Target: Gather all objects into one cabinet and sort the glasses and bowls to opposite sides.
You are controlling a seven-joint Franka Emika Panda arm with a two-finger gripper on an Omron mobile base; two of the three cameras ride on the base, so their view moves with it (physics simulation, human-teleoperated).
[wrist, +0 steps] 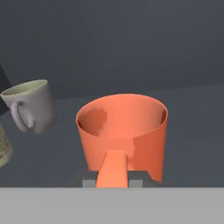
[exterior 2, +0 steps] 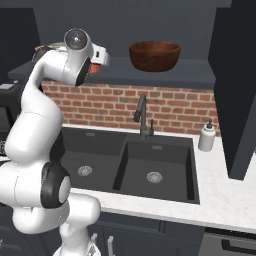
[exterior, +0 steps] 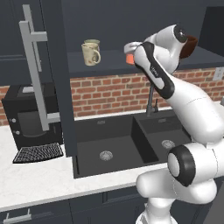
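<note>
Orange mug (wrist: 122, 133) sits dead centre in the hand view on the cabinet shelf (wrist: 188, 131), its handle pinched by the nearly closed pincer (wrist: 113, 183), with the grey-green mug (wrist: 33, 105) just beside it at ten o'clock. Releasing carelessly or swinging left could, I judge, knock that neighbour over; the bowl (exterior 2: 154, 54) stands well apart. No readable writing anywhere.

A home kitchen is showing here: a dark double sink (exterior 2: 135, 165) is sitting in a pale marble table (exterior: 35, 179), a black faucet (exterior 2: 142, 117) is rising behind the sink against a red brick backsplash (exterior 2: 175, 107), and a navy wall cabinet (exterior 2: 165, 75) is hanging above the sink.
</note>
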